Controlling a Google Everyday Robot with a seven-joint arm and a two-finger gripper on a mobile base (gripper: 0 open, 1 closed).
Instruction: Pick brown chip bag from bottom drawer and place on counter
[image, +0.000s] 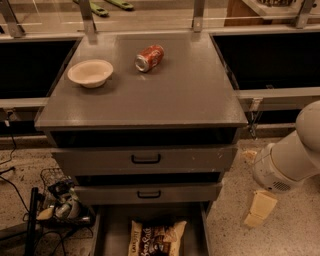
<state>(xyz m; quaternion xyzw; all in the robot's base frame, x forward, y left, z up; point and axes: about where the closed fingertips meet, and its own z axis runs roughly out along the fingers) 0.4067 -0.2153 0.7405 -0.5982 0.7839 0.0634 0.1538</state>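
The brown chip bag (155, 237) lies flat in the open bottom drawer (112, 230) at the bottom edge of the camera view, its lower part cut off. The grey counter (170, 95) tops the cabinet above it. My gripper (260, 209) hangs from the white arm (285, 160) at the right, beside the cabinet near floor level. It is to the right of the drawer and apart from the bag, with nothing seen in it.
A red soda can (149, 58) lies on its side and a pale bowl (90, 73) stands on the counter. The two upper drawers (145, 159) with black handles are slightly out. Cables and a wire basket (60, 202) clutter the floor at left. Black bays flank the counter.
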